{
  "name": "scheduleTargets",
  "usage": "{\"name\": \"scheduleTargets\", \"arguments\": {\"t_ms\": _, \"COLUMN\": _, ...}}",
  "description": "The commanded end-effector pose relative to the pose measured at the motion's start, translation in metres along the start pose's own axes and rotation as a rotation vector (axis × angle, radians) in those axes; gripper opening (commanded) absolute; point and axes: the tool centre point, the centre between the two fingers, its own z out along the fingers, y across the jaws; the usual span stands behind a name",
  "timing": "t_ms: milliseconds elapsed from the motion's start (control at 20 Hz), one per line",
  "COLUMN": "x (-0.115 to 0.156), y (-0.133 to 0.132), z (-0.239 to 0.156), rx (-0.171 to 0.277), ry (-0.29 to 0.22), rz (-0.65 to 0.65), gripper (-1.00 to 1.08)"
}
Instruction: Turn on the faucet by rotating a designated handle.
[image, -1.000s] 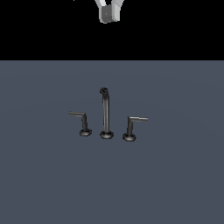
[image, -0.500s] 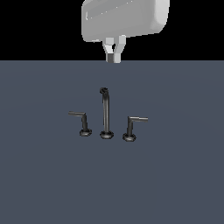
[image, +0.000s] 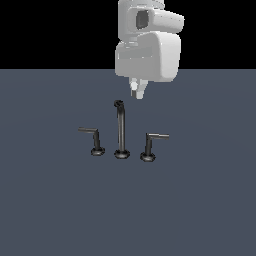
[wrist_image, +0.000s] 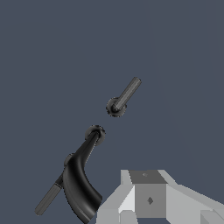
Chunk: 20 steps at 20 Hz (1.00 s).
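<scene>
The faucet stands mid-floor as three dark pieces. Its tall spout (image: 120, 131) has a hooked tip, with an L-shaped handle on each side. The designated handle (image: 149, 146), with a thicker post, wider base and pale lever, is on the exterior view's right. The slimmer handle (image: 94, 140) is on the left. My gripper (image: 137, 90) hangs above and in front of the spout tip, fingers together, holding nothing and touching nothing. In the wrist view the spout (wrist_image: 81, 183) looms close. The designated handle (wrist_image: 124, 97) lies just beyond the spout's base. My fingers (wrist_image: 149, 199) fill one edge.
The slimmer handle's lever (wrist_image: 47, 199) pokes out from behind the spout in the wrist view. A flat grey-blue floor (image: 200, 210) surrounds the faucet on all sides. My white arm housing (image: 147, 52) looms above the gripper.
My arm has come down from the top of the exterior view toward the faucet, with the gripper now just above the spout tip. The faucet pieces have not moved.
</scene>
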Motion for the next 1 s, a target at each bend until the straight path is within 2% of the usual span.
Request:
{"name": "scheduleTargets", "arguments": {"t_ms": 0, "x": 0.011, "y": -0.006, "z": 0.015, "rx": 0.002, "ry": 0.001, "rz": 0.067, "gripper": -1.00}}
{"name": "scheduleTargets", "arguments": {"t_ms": 450, "x": 0.055, "y": -0.021, "z": 0.071, "rx": 0.004, "ry": 0.008, "rz": 0.313, "gripper": -1.00}}
{"name": "scheduleTargets", "arguments": {"t_ms": 950, "x": 0.098, "y": -0.024, "z": 0.119, "rx": 0.006, "ry": 0.014, "rz": 0.532, "gripper": -1.00}}
